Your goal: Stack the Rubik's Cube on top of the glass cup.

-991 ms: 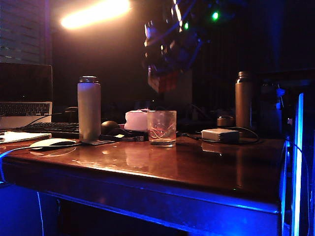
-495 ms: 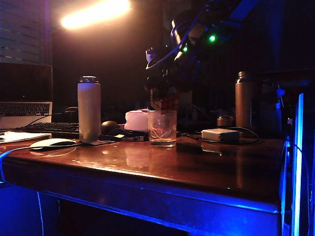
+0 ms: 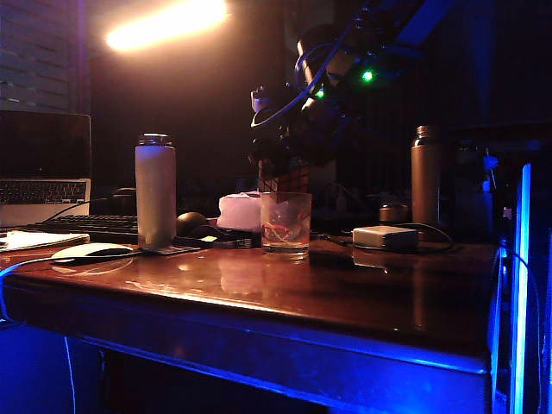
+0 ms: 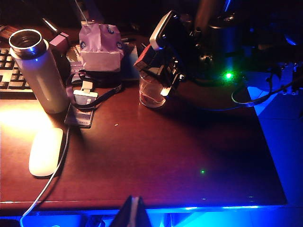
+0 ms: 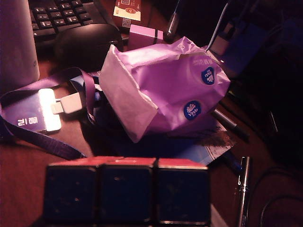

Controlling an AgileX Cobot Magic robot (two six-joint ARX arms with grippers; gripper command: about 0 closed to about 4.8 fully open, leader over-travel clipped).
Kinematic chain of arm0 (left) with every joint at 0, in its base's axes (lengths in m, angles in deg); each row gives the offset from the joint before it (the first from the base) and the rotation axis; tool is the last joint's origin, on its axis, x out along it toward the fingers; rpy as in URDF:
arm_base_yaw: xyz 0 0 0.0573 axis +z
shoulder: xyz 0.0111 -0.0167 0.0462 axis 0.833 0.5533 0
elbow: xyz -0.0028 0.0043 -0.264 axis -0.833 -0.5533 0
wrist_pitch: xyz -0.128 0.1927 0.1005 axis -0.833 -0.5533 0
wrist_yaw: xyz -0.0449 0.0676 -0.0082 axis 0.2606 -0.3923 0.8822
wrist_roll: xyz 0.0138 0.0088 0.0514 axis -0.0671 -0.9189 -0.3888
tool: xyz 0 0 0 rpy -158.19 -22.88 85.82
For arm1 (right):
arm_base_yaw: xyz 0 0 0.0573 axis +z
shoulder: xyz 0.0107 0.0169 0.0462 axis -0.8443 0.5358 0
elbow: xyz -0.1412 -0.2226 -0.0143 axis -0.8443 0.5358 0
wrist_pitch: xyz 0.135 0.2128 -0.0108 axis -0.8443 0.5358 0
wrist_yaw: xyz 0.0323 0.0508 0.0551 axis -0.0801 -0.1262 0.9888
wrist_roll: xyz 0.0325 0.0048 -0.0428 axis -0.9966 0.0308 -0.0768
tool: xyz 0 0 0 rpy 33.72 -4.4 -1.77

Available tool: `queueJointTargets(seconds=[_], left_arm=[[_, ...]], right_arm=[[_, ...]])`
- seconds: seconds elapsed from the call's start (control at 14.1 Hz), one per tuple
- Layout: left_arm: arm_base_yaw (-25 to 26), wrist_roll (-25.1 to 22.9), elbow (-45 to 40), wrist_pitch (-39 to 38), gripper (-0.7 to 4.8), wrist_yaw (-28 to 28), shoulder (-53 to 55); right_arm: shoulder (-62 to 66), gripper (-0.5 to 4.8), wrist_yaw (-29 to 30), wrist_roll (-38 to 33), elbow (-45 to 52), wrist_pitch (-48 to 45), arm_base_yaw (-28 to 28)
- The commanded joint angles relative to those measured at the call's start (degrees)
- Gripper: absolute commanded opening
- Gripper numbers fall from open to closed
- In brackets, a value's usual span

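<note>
At frame centre the right tool (image 3: 289, 172) grips the red-and-blue cube (image 3: 287, 178) just above the clear cup (image 3: 285, 223); the left tool's (image 4: 134, 213) state is unclear.

Rubik's Cube (image 5: 127, 193): dark blue face, red top. Glass cup (image 3: 285, 223): clear. Tissue pack (image 5: 161, 90): pale purple, 2 blue round stickers.

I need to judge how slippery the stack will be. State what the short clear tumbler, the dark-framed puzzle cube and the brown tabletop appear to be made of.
Short clear tumbler: glass by its look, see-through with bright glints on the wall.
Dark-framed puzzle cube, held in the right gripper just above the tumbler: probably plastic, smooth blue and red facelets.
Brown tabletop: likely varnished wood, glossy, mirroring the things on it.
</note>
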Motion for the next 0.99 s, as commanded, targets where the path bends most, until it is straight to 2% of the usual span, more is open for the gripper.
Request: queueJointTargets(seconds=[0.07, 0.14, 0.28, 0.35, 0.5, 0.57, 0.99], left_arm=[[0.00, -0.22, 0.24, 0.46, -0.03, 0.26, -0.13], [0.00, -0.24, 0.24, 0.50, -0.03, 0.26, -0.13], [0.00, -0.22, 0.22, 0.50, -0.03, 0.28, -0.13], [0.00, -0.22, 0.22, 0.50, -0.03, 0.26, -0.13], [0.00, -0.22, 0.22, 0.50, -0.03, 0.26, -0.13], [0.00, -0.22, 0.22, 0.50, -0.03, 0.26, -0.13], [0.00, -0.22, 0.24, 0.68, -0.03, 0.26, -0.13]], right_arm=[[-0.48, 2.42, -0.07, -0.42, 0.02, 4.02, -0.04], [-0.57, 2.47, -0.07, -0.39, 0.02, 4.48, -0.04], [-0.57, 3.93, -0.07, 1.11, 0.02, 4.87, -0.04], [-0.57, 4.36, -0.04, 1.27, 0.02, 4.76, -0.04], [-0.57, 4.46, -0.09, 1.27, 0.02, 4.52, -0.04], [-0.74, 4.75, -0.07, 1.27, 0.02, 4.28, -0.04], [-7.41, 4.79, -0.11, 1.20, 0.00, 0.61, -0.04]])
